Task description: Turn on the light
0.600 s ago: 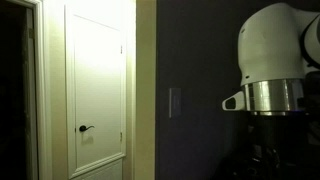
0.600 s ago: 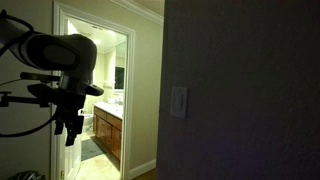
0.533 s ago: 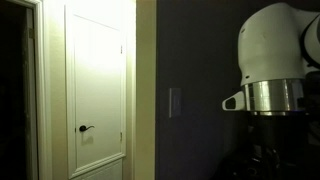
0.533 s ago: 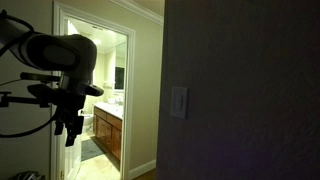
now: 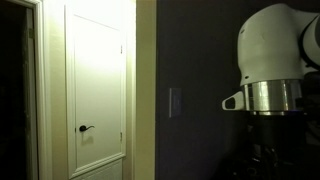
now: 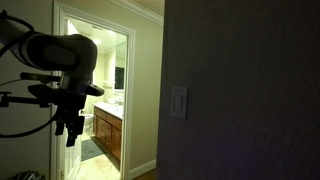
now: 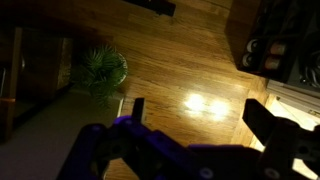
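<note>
The light switch is a small pale upright wall plate on a dark wall, seen in both exterior views point(image 5: 175, 101) point(image 6: 179, 102). No lamp shows. My gripper point(image 6: 68, 125) hangs dark below the arm, well to the left of the switch and apart from the wall. In the wrist view the gripper point(image 7: 200, 112) points down at a wooden floor point(image 7: 190, 60); its two fingers stand wide apart with nothing between them.
A white closed door point(image 5: 97, 90) with a dark lever handle point(image 5: 85, 128) stands left of the switch wall. An open doorway point(image 6: 105, 95) shows a lit bathroom with a vanity. A potted plant point(image 7: 100, 68) sits on the floor below.
</note>
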You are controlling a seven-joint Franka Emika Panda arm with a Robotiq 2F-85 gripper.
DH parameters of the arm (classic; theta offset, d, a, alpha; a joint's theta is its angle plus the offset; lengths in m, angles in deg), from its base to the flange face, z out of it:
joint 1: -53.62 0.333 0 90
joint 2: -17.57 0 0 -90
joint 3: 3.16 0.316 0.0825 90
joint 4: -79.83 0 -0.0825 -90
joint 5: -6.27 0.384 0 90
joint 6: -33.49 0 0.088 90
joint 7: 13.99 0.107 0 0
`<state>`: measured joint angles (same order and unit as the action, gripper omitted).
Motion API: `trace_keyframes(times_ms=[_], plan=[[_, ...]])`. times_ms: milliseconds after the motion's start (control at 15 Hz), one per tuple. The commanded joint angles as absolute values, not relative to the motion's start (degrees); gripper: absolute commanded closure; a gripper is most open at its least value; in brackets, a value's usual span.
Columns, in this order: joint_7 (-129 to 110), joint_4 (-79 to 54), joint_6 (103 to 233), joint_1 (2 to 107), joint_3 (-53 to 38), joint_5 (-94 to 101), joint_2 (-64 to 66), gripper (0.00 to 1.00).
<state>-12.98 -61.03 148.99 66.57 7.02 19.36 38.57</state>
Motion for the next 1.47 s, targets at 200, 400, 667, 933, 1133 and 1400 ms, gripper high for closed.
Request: trace_keyframes(times_ms=[200,400,667,933,1133,1400], plan=[[-10.93,-60.46,153.36,61.26,5.33,12.94,37.75,0.0],[-9.18,-59.92,157.77,58.47,4.27,10.19,37.05,0.0],[-9.71,-60.28,159.12,58.11,3.51,9.79,37.58,0.0],[-8.53,-59.48,159.67,57.68,3.51,9.3,37.02,0.0],[-8.42,-59.47,159.73,57.67,3.51,9.28,36.87,0.0],[-7.76,-57.78,161.03,56.45,3.24,7.34,35.7,0.0]])
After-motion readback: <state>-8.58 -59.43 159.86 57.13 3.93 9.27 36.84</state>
